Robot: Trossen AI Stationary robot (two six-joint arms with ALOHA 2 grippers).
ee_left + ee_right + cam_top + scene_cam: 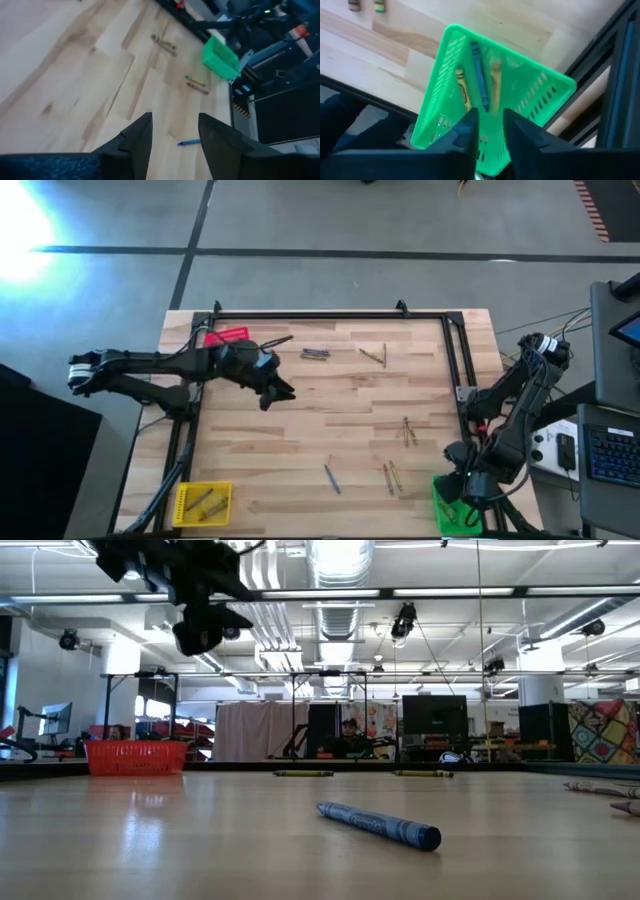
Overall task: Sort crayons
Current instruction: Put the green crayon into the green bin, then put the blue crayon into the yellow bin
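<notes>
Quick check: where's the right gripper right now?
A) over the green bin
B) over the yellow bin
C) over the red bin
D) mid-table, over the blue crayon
A: the right gripper hangs right above the green bin, which already holds crayons; its fingers are slightly apart.

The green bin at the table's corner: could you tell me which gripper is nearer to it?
Right. The right gripper hangs directly over the green bin, fingers parted. The left gripper is far across the table, near the red bin.
</notes>
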